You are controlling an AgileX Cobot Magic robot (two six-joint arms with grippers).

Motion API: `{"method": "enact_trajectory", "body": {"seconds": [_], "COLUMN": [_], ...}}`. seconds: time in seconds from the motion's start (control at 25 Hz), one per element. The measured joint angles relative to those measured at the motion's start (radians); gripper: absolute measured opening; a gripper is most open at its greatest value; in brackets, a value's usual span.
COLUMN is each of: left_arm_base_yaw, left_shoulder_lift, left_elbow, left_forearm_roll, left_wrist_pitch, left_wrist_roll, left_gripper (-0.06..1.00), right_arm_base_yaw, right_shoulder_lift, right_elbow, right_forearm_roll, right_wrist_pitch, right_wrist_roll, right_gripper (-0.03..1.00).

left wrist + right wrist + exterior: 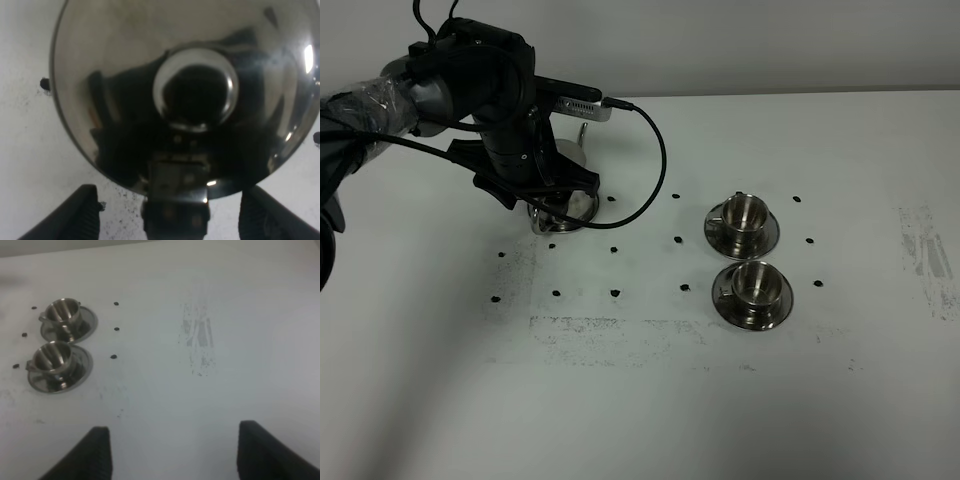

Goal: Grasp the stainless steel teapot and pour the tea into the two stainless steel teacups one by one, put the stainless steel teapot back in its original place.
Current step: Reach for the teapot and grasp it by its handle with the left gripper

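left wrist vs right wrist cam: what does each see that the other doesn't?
Left wrist only: the teapot filling the view, lid and knob up close, with the left gripper open on either side of its handle. Right wrist only: two cups on saucers, a worn smudge, the open right gripper. Both: white table with black dots.

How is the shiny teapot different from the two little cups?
The teapot is domed and closed on top, with a round knob; the far teacup and the near teacup are open on top. The left gripper hangs open over the teapot; no gripper is near either teacup. All three are shiny steel.
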Motion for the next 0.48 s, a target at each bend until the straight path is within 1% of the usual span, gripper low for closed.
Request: {"method": "enact_trajectory", "body": {"seconds": [0.24, 0.48], "left_arm_base_yaw": [0.0, 0.0], "left_shoulder_lift": [0.003, 0.032], "left_elbow": [-0.025, -0.084], "left_forearm_roll": [0.0, 0.0], "left_wrist_pitch": [0.005, 0.051], "left_wrist_roll": [-0.003, -0.009], "left_gripper": [0.58, 0.58], "right_arm_base_yaw": [0.0, 0.0], "right_shoulder_lift": [0.0, 0.0], "right_elbow": [0.0, 0.0], "right_forearm_roll": [0.0, 0.0], "right_wrist_pitch": [0.0, 0.0], "right_wrist_roll": [0.0, 0.0], "right_gripper": [0.52, 0.52]}}
